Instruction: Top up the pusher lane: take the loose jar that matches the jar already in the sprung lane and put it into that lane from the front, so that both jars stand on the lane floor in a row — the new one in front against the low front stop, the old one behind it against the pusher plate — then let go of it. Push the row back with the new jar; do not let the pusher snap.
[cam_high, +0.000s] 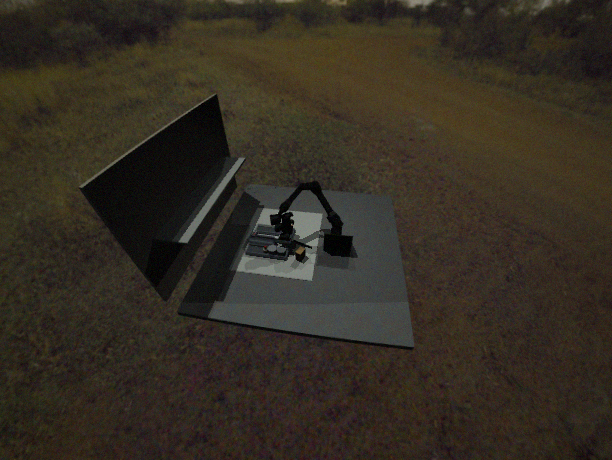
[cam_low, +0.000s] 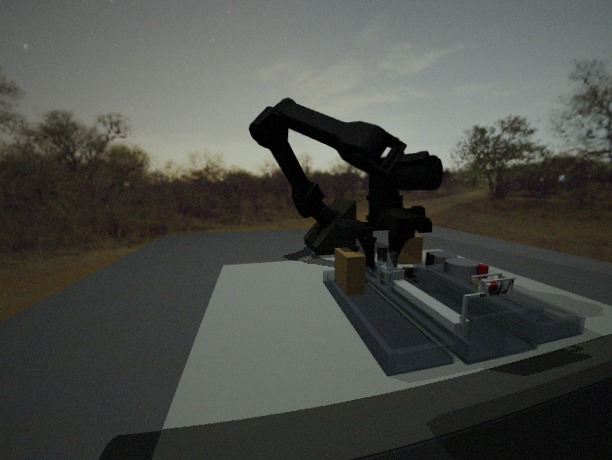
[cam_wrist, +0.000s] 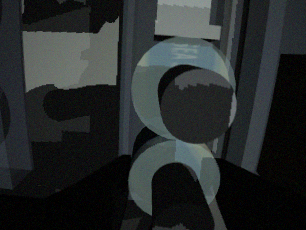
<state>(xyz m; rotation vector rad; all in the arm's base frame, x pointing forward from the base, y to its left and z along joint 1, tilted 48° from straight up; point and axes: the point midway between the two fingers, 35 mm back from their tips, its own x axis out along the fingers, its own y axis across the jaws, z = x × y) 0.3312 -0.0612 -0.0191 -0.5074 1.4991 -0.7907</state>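
In the wrist view two clear glass jars with dark lids stand in a row in a narrow grey lane. My gripper is shut on the nearer jar at the front end of the lane. The other jar stands just behind it and touches it. A pale pusher plate shows right behind that jar. In the exterior view the fingers reach down into the far end of the lane rack; the jars are mostly hidden by them.
A tan box stands at the front of the neighbouring lane. A second tan object, a grey round tin and small red items lie beside the other lanes. A tall dark panel stands left of the table.
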